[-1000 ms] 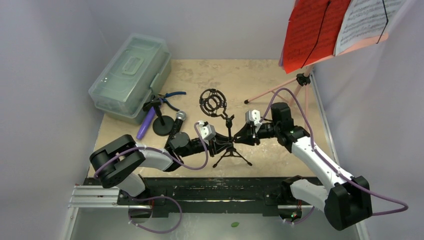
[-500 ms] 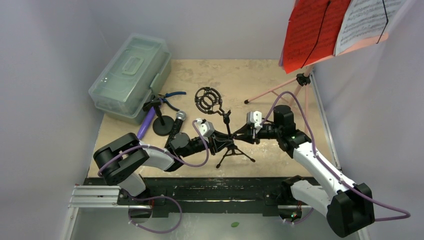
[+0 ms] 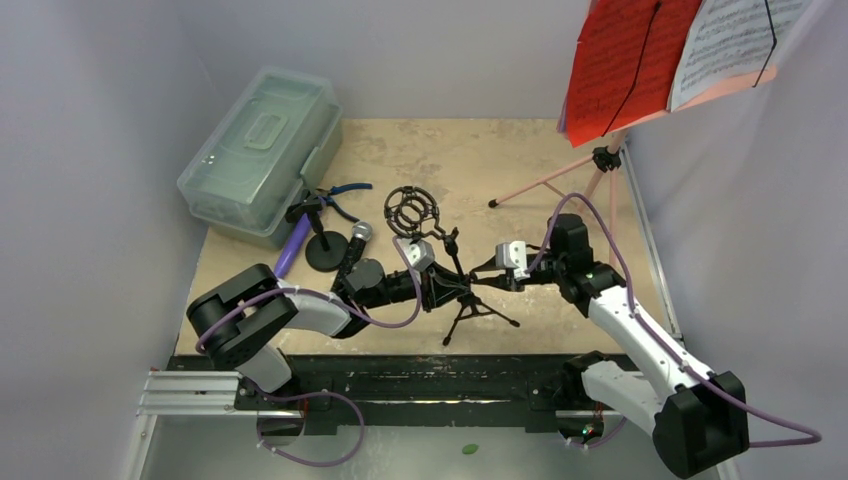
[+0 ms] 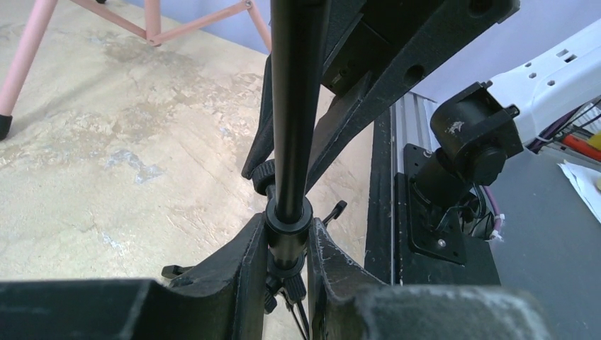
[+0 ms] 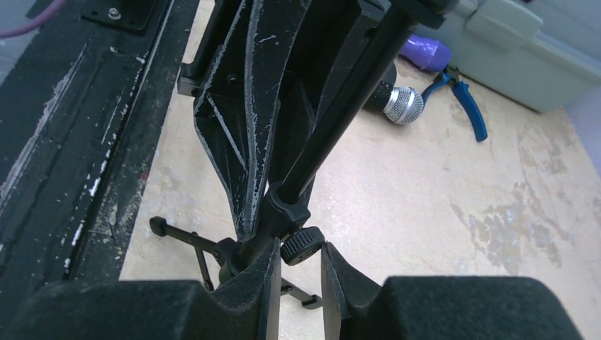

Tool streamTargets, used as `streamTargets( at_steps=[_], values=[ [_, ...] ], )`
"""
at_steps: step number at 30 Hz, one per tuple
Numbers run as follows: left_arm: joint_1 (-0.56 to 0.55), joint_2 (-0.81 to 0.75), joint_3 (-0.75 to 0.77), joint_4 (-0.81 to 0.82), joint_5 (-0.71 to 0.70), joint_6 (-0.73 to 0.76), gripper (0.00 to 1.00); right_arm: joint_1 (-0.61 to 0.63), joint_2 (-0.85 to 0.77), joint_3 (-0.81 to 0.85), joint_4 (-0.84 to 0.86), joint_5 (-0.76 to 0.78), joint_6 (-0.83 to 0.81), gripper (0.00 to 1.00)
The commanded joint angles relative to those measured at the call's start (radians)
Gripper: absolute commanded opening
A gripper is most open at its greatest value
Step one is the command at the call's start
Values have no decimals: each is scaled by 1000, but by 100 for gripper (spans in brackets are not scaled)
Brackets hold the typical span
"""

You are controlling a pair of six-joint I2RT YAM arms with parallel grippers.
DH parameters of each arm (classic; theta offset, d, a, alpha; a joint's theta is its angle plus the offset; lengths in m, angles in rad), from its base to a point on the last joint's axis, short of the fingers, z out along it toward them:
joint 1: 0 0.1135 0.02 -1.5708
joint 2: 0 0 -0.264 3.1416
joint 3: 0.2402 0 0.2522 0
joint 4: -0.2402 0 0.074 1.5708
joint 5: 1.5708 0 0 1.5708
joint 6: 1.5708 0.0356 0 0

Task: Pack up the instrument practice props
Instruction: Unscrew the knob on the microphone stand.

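**A:** Landmark is the black mic tripod [image 3: 468,300], mid-table. Pole tilted, legs spread, shock-mount ring [image 3: 411,210] at its far end.

**B:** Arms?

**A:** One on each side of it. The left gripper [image 4: 287,280] comes in from the tripod's left. Its jaws are nearly closed and clamped on the pole at the collar, with both fingers [image 4: 241,273] pressed to it.

**B:** And the other?

**A:** The right gripper [image 5: 298,276] comes from the tripod's right. Its jaws are also narrow, pinched on the thumbscrew at the leg hub. The two sets of fingertips sit just beside each other on the pole.

**B:** Remaining props?

**A:** Left of the tripod lie the black-silver microphone [image 3: 357,240] and, past it, the purple microphone [image 3: 293,245]. Beyond the tripod to the right stands the pink music rack [image 3: 560,175], upright, carrying red pages [image 3: 620,60] and a white page [image 3: 730,40].

**B:** Non-props?

**A:** The blue-handled pliers [image 3: 345,195] are beyond the tripod to its left. The greenish case [image 3: 262,150] is further out the same way, lid down.
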Motion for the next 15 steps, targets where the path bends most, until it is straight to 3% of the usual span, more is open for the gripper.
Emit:
streamTargets(
  at_steps=[1, 3, 6, 11, 15],
  values=[
    [25, -10, 59, -31, 30, -38, 0, 12, -11, 12, -88, -100, -138, 0],
    [26, -23, 70, -84, 35, -4, 0, 12, -1, 15, -87, -88, -136, 2],
    [26, -48, 94, -177, 32, 58, 0, 11, 15, 19, -94, -88, -126, 27],
    [26, -91, 153, -373, 16, 201, 0, 7, 32, 39, -103, -122, -72, 59],
    [26, -109, 206, -518, 22, 318, 0, -7, 60, 78, -150, -170, -42, 70]
  ],
)
